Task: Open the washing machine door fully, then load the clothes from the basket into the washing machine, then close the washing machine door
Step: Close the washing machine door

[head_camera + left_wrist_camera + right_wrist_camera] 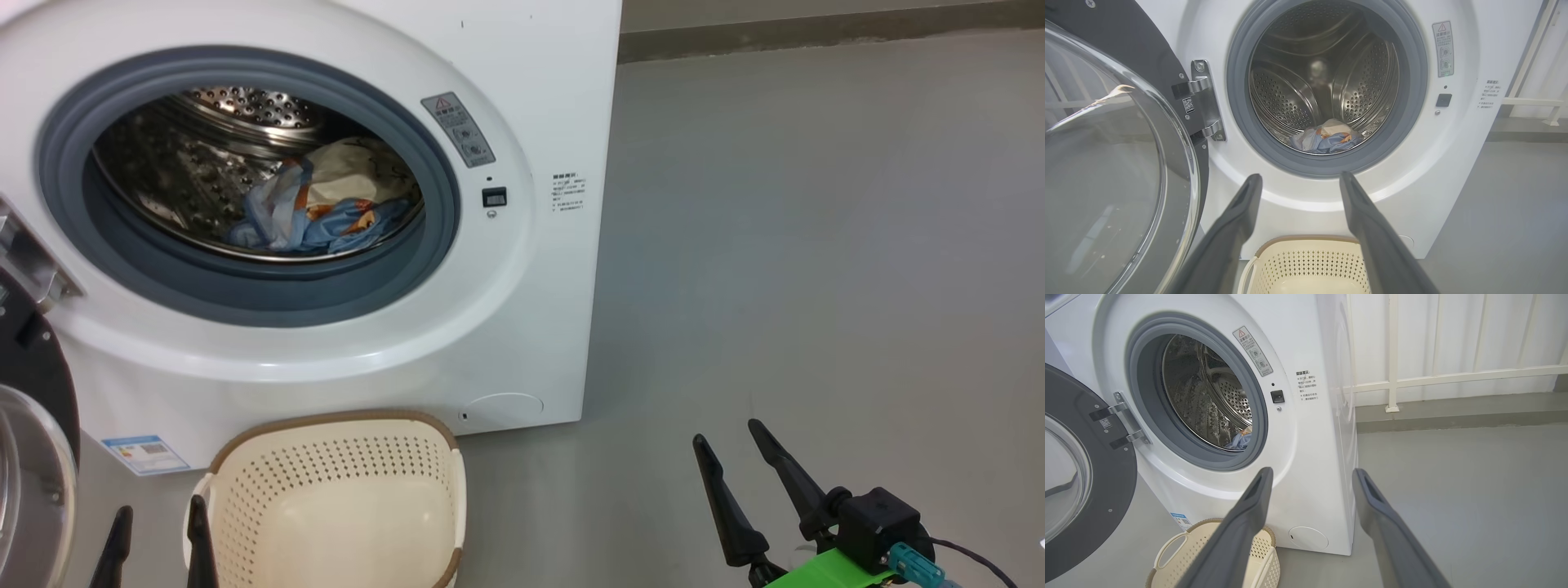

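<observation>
Clothes [318, 208] lie in the washing machine [531, 122], up ahead of both grippers. The left gripper [160, 506] gapes empty, the basket [326, 465] just to its right and the washing machine door [1114, 486] swung wide at its left; the right gripper [727, 433] is likewise spread, holding nothing.

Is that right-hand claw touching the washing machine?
Apart. The head view shows the right gripper open, with a strip of bare floor between it and the washing machine.
</observation>
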You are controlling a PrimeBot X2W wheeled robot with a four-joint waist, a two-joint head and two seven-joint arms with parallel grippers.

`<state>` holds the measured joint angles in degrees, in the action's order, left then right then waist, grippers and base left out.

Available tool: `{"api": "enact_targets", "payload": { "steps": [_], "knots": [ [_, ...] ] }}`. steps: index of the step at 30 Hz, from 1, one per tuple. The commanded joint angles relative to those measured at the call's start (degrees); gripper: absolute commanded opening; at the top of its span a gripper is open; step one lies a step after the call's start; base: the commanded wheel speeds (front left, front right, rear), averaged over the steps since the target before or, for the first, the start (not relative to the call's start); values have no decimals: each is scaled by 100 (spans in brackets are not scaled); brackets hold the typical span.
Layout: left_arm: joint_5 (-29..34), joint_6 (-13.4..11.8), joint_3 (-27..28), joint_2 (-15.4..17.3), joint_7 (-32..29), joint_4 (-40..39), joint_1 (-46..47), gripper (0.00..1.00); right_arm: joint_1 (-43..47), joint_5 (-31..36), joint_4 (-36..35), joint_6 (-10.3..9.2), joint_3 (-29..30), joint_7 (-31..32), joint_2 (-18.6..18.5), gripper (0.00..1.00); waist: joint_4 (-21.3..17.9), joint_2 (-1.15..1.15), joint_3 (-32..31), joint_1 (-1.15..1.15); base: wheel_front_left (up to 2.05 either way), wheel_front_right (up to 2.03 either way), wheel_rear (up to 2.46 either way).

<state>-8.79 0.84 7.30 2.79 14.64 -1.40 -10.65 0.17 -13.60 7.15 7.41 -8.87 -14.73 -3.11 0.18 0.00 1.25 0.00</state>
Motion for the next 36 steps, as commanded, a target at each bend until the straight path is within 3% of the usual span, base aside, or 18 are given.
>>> {"api": "enact_targets", "payload": {
  "steps": [1,18,36],
  "knots": [
    [35,11,214,41,36,-95,201,100,-29,70,-137,8,-152,-27,24,100,6,0,13,0,-131,131,0],
    [48,7,280,24,36,-109,316,100,-76,94,-132,8,-116,-27,24,100,39,0,68,0,-173,173,0],
    [99,45,238,13,36,-87,289,100,-78,92,-126,8,-113,-27,24,100,64,0,21,0,-20,20,0]
  ]
}}
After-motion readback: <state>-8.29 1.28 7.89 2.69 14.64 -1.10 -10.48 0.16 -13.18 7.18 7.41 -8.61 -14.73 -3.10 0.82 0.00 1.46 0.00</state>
